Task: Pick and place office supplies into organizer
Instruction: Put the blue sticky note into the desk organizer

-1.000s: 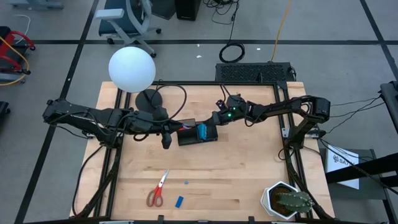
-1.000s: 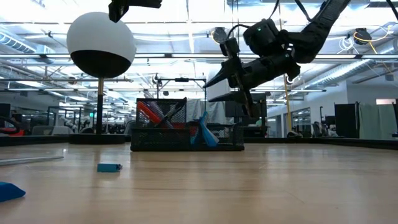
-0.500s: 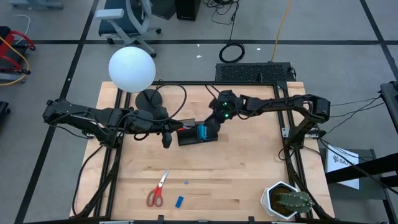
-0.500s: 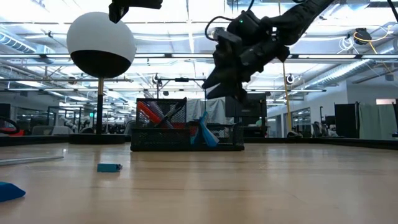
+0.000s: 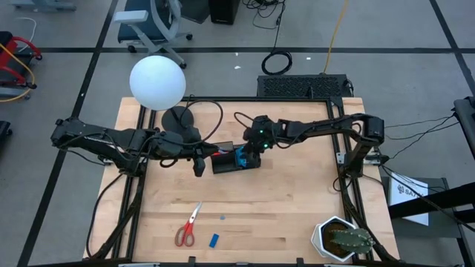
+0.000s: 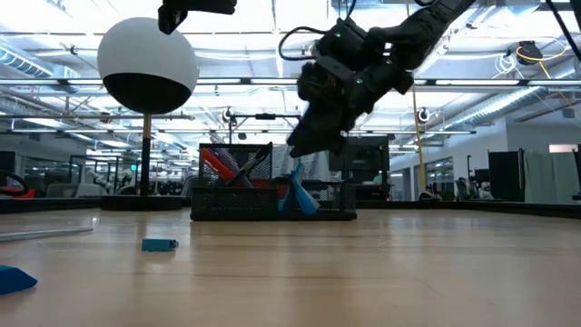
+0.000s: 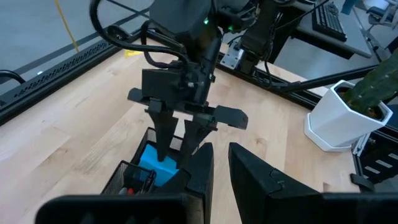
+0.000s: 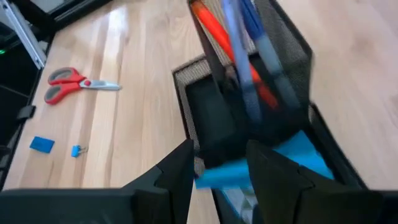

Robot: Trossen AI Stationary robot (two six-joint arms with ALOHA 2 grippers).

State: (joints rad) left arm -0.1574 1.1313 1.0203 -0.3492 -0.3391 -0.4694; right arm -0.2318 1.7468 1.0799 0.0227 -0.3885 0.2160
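Note:
The black mesh organizer (image 5: 223, 165) stands at mid-table. An orange marker (image 8: 214, 28) and pens (image 8: 249, 37) lean inside it. A blue notepad (image 5: 240, 156) stands tilted in its right compartment. My right gripper (image 5: 247, 153) hangs open just above the notepad's upper edge (image 8: 224, 171), fingers pointing down and slanted. My left gripper (image 5: 199, 167) waits raised beside the organizer's left end, its fingers (image 7: 199, 168) a narrow gap apart with nothing between them. Red-handled scissors (image 5: 188, 226) and a small blue eraser (image 5: 214, 240) lie flat near the front edge.
A lamp with a white globe (image 5: 157, 81) and a round black base (image 5: 178, 119) stands at the back left, close behind my left arm. A potted cactus (image 5: 343, 239) sits at the front right corner. A tiny blue clip (image 5: 223, 218) lies by the scissors.
My right gripper has moved toward the table's left and slightly nearer, from beside the organizer's right end to over the notepad. It has rolled about its own axis and stayed open. The notepad and organizer have kept still.

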